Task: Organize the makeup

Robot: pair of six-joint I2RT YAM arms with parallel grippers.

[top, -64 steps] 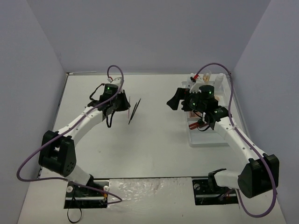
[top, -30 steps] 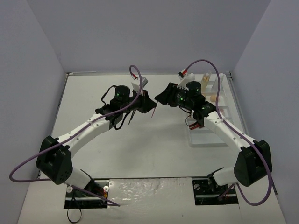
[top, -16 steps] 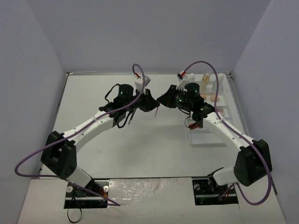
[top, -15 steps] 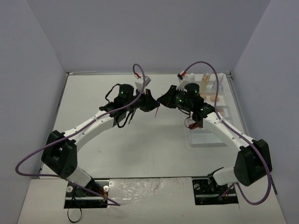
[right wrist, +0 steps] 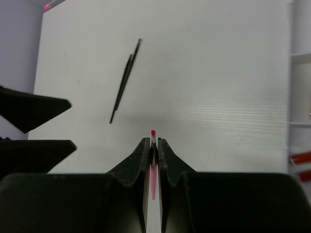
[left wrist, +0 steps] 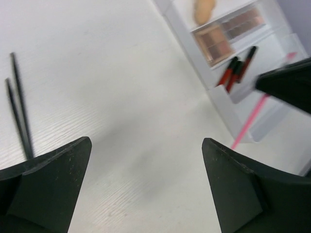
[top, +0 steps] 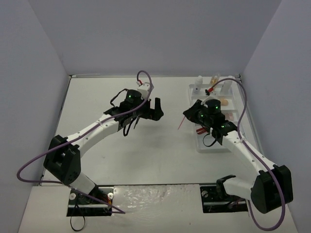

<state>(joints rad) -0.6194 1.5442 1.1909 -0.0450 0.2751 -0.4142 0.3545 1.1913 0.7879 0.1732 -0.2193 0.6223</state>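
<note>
While its fingers press almost together on a thin pink brush (right wrist: 153, 177), the right pincer (right wrist: 153, 141) hangs above the table (top: 160, 155), just left of the white tray (top: 214, 147). The brush's tip pokes out past the fingertips, angled toward the table's middle; its other end sticks out on the far side of the grip. The left pincer (left wrist: 146, 145) faces it with its fingers spread wide and nothing between them. Two thin black brushes (right wrist: 125, 80) lie side by side on the table, well beyond the pink one. The left arm covers them from above. In the tray, lip tubes (left wrist: 234, 72), eyeshadow palettes (left wrist: 214, 43) and a beige sponge (left wrist: 204, 8) sit in separate compartments, blurred and partly cut off.
</note>
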